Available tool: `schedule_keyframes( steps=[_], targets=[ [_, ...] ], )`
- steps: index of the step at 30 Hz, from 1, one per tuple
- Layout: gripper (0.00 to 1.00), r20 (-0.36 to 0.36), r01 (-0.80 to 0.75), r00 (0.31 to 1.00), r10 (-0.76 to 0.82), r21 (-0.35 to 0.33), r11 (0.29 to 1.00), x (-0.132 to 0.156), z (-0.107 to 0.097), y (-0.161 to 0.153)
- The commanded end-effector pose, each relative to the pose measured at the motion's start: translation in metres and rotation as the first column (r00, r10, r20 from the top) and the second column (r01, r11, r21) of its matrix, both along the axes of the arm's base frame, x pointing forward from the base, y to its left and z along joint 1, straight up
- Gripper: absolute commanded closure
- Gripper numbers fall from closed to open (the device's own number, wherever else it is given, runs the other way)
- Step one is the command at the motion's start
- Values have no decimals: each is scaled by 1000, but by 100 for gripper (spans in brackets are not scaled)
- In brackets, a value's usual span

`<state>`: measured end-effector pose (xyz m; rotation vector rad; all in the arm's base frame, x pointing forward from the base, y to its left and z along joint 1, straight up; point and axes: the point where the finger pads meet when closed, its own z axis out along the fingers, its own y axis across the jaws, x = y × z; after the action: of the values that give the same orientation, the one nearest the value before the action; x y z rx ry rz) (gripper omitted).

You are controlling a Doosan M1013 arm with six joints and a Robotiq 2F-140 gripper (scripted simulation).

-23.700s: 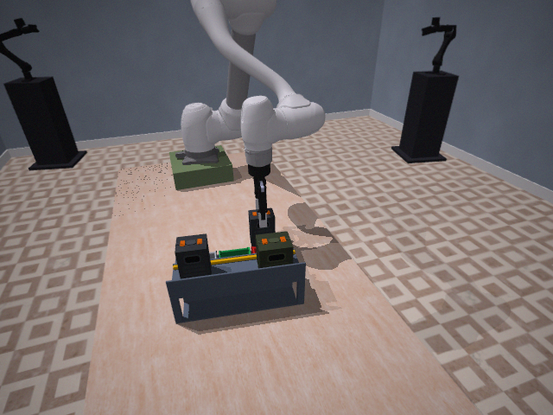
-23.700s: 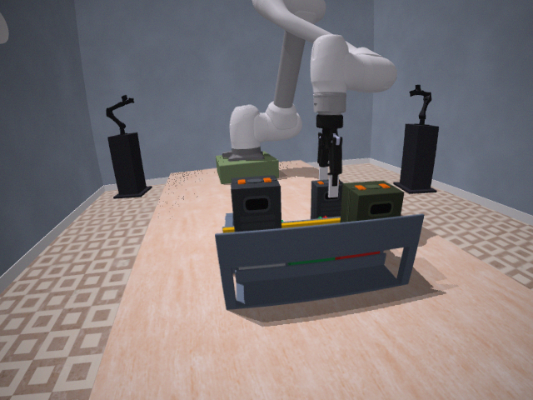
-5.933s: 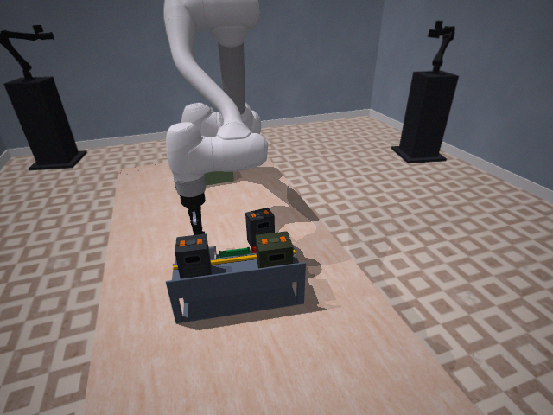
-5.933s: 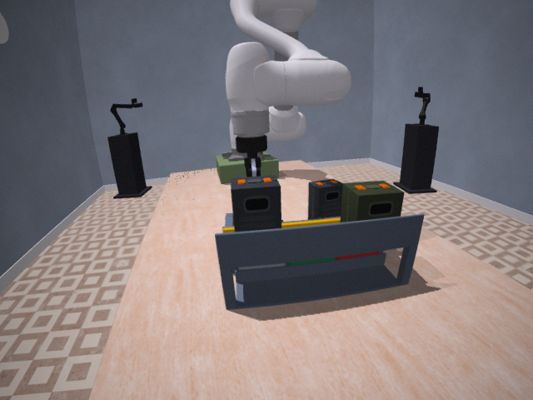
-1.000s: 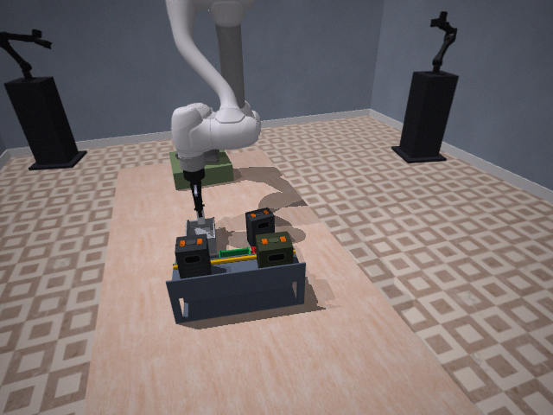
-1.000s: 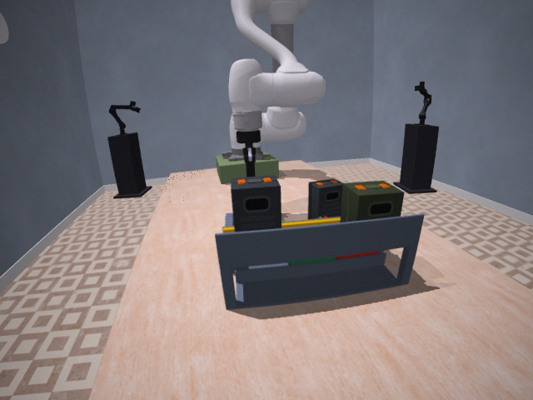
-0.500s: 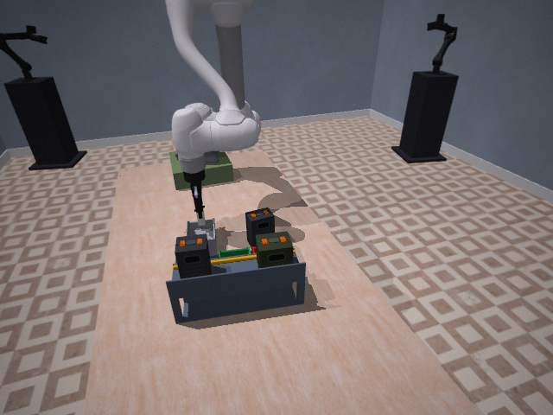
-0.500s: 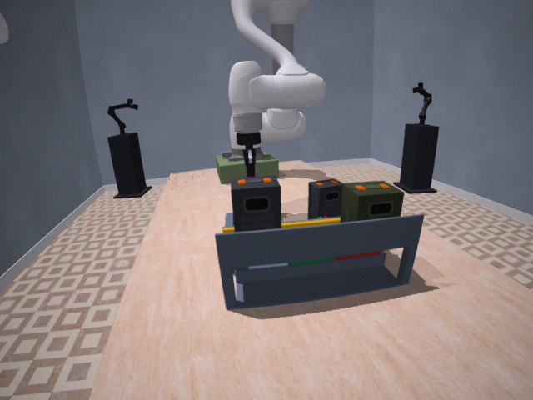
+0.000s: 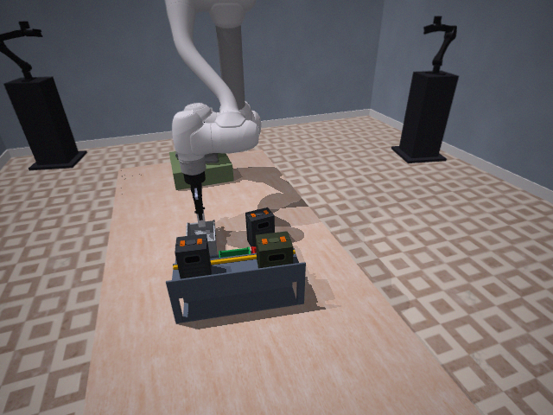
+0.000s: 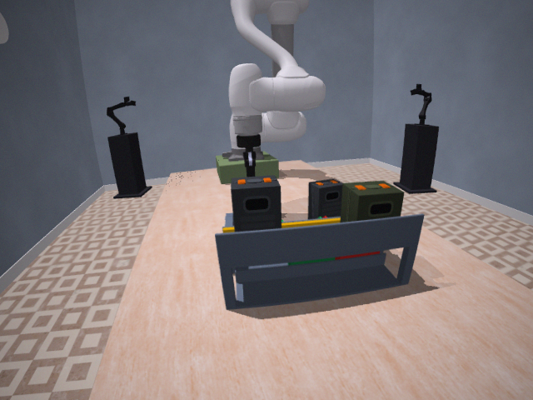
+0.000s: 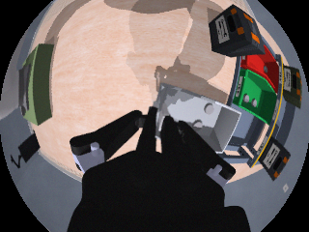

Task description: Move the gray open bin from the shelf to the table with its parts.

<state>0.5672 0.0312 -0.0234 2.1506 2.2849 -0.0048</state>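
The gray open bin is off its shelf place, on the robot's side of the shelf. Round parts show inside it in the wrist view. My gripper is shut on its front wall. I cannot tell its exact height above the table or whether its back end overlaps the shelf's edge. The green bin and red bin sit side by side on the shelf, open fronts facing the robot. My fingertips are hidden in the exterior view.
A yellow bar runs behind the bins. A dark box and an olive box stand at the shelf's back. Another dark box stands before the red bin.
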Motion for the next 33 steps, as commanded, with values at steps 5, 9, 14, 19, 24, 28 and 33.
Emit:
schedule_keyframes(
  steps=[5, 9, 14, 19, 24, 28, 33],
  targets=[
    [100, 0, 0, 1000, 0, 0, 1000, 0, -8, 0],
    [100, 0, 0, 1000, 0, 0, 1000, 0, -8, 0],
    [100, 0, 0, 1000, 0, 0, 1000, 0, -8, 0],
    [100, 0, 0, 1000, 0, 0, 1000, 0, -10, 0],
    [100, 0, 0, 1000, 0, 0, 1000, 0, -12, 0],
    [100, 0, 0, 1000, 0, 0, 1000, 0, -12, 0],
    [100, 0, 0, 1000, 0, 0, 1000, 0, -12, 0]
  ],
)
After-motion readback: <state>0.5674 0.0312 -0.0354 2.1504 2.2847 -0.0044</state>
